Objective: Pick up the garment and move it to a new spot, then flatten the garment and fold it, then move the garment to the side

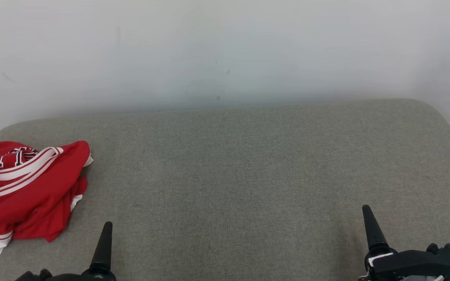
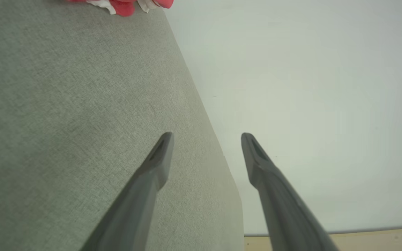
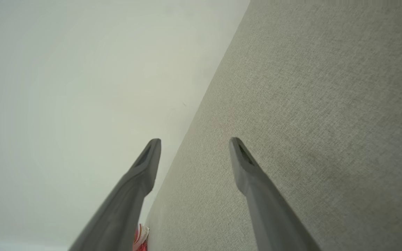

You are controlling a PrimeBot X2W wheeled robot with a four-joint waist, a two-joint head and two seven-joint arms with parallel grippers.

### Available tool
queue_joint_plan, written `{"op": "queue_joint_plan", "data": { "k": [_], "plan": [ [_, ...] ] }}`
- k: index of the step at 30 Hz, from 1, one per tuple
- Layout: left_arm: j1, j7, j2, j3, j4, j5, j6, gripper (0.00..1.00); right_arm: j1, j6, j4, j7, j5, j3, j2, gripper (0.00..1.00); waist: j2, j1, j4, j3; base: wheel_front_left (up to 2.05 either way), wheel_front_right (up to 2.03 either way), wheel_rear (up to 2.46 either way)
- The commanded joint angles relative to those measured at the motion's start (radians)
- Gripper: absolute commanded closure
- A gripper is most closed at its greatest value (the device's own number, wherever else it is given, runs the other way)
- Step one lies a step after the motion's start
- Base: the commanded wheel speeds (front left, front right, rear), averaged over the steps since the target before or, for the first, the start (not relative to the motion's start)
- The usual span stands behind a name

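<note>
Reaching for the red-and-white jersey [image 1: 25,187] is, I judge, the step in hand. It lies bunched in a heap at the left edge of the head view, on the grey fabric-covered desk [image 1: 248,175], with white trim and part of some dark lettering showing.

Neither gripper touches it. The left gripper [image 2: 207,136] has its fingers spread wide with nothing between them. The right gripper [image 3: 194,139] stands just as wide and just as empty, low at the right of the head view and well apart from the cloth.

To do this well I would send the left gripper, the nearer one, over the heap. I would come down on a raised fold along a white-trimmed edge and pinch few layers, so the jersey hangs open instead of lifting as a ball. The bare middle of the desk looks like the natural new spot.

The head view gives me most of the heap but one finger of each gripper. The wrist views give me both fingers and the gap between them, with just a sliver of red at the frame edge: top left in the left wrist view, bottom in the right. The left wrist view also catches a strip of pale floor [image 2: 361,240] below the white wall [image 2: 309,87].
</note>
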Motion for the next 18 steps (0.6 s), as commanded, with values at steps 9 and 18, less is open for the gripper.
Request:
{"op": "queue_joint_plan", "data": {
  "k": [9, 18],
  "plan": [
    [-0.003, -0.041, 0.020, -0.037, -0.023, 0.194, 0.036, 0.00, -0.024, -0.001, -0.009, -0.032, -0.213, 0.020, -0.004, 0.00, 0.0000, 0.0000, -0.002, -0.010, 0.00, 0.00, 0.00],
    [0.003, -0.072, 0.028, -0.058, -0.030, 0.351, 0.064, 0.00, -0.024, -0.001, -0.020, -0.033, -0.365, 0.036, -0.005, 0.00, 0.0000, 0.0000, -0.004, -0.018, 0.00, 0.00, 0.00]
  ]
}}
